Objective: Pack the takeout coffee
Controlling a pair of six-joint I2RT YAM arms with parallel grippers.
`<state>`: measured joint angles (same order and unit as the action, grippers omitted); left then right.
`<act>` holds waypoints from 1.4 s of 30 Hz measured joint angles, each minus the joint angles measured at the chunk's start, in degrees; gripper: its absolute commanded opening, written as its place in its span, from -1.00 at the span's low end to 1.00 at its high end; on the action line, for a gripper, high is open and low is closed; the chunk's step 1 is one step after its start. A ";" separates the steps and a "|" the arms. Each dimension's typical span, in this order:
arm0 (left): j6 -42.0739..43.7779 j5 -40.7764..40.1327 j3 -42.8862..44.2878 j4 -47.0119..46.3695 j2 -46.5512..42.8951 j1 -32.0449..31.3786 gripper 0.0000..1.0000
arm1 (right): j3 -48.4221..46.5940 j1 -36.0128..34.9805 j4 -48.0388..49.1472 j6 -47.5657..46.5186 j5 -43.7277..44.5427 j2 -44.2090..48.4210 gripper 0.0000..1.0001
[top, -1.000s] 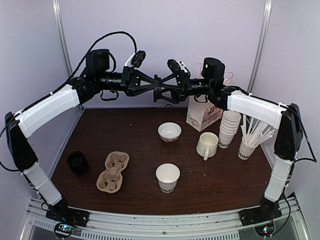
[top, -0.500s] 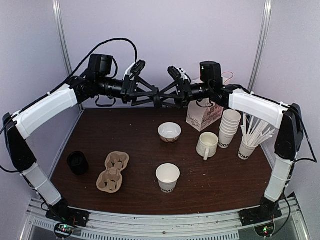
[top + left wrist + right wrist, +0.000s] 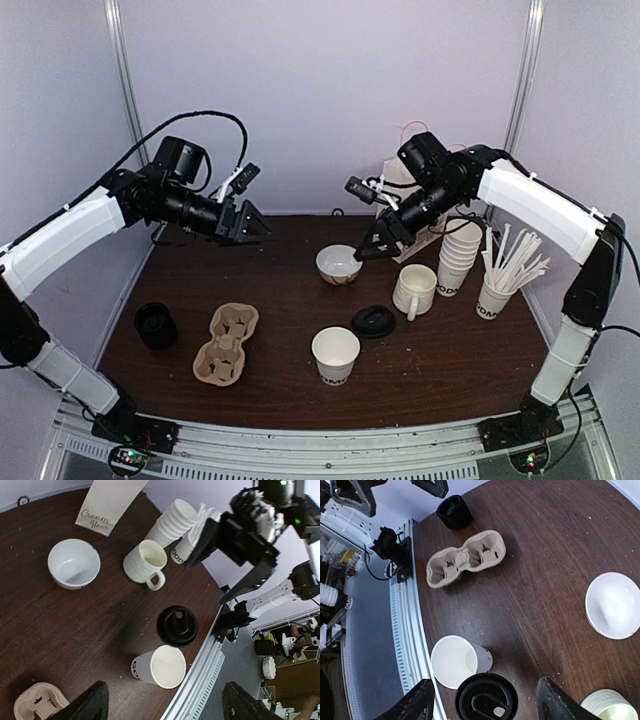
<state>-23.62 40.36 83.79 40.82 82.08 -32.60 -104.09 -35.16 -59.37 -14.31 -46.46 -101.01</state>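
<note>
One takeout coffee cup (image 3: 336, 355), white paper with black lettering, stands open near the table's front; it also shows in both wrist views (image 3: 160, 666) (image 3: 455, 661). A loose black lid (image 3: 373, 321) (image 3: 177, 626) (image 3: 486, 697) is in the air just right of it, its edge close against the cup. My left gripper (image 3: 258, 228) (image 3: 165, 705) hangs open and empty above the back left of the table. My right gripper (image 3: 368, 248) (image 3: 487, 705) is open and empty above the white bowl (image 3: 339, 264), high over the cup and lid.
A pulp cup carrier (image 3: 226, 343) and a black stack of lids (image 3: 156, 326) sit front left. A white mug (image 3: 415, 290), stacked paper cups (image 3: 459, 255), a cup of stirrers (image 3: 495, 295) and a paper bag (image 3: 405, 230) stand on the right.
The two grippers were tip to tip high at the back centre; they have parted and come lower. The left gripper has opened. A black lid is now in the air beside the cup.
</note>
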 measured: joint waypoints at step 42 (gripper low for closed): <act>4.57 -19.37 -3.23 -8.02 6.51 -0.50 0.49 | 53.83 -9.81 7.63 -39.56 39.69 20.98 -0.07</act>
<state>-19.05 20.99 80.55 32.80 88.60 -33.10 -50.26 -44.97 -51.75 -53.87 -6.76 -80.03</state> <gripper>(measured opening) 0.746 0.491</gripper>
